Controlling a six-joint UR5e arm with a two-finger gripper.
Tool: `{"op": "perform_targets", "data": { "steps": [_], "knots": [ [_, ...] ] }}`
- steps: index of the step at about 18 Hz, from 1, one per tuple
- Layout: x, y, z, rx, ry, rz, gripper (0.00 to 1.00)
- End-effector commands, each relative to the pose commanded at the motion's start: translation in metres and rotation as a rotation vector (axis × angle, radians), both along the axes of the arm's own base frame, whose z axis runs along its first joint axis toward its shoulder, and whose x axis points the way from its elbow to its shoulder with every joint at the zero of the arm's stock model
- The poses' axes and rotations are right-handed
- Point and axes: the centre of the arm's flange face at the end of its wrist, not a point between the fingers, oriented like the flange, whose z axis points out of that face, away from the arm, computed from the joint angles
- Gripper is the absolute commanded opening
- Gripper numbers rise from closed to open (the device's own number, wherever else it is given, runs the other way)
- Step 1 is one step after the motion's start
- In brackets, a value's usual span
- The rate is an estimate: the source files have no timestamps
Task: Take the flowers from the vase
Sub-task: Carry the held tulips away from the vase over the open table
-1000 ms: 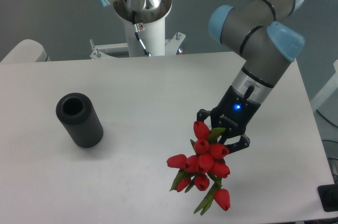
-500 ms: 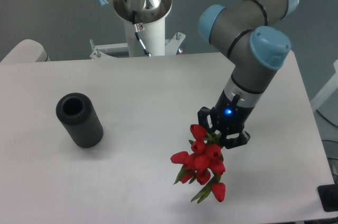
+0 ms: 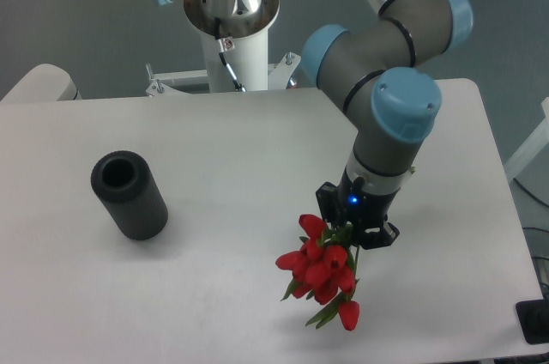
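The flowers (image 3: 322, 268), a bunch of red tulip buds with green leaves, hang in my gripper (image 3: 350, 228) at the front right of the table, buds pointing toward the front edge. The gripper is shut on their stems, and its fingertips are hidden behind the buds and the wrist. The vase (image 3: 129, 195), a dark grey-black cylinder with an open round mouth, stands empty at the left of the table, far from the gripper.
The white table (image 3: 223, 149) carries only the vase. The arm's white base column (image 3: 230, 46) stands behind the table's far edge. A dark object (image 3: 533, 321) sits at the lower right corner.
The arm has swung left and turned more upright over the table. The bunch has moved slightly left and toward the table with it, still held.
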Motion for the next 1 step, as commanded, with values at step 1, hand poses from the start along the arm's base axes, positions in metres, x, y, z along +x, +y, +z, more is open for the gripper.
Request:
{"op": "perform_targets", "data": {
  "steps": [1],
  "knots": [
    [0.0009, -0.0003, -0.0005, -0.012, -0.002, -0.01, 0.09]
  ]
}}
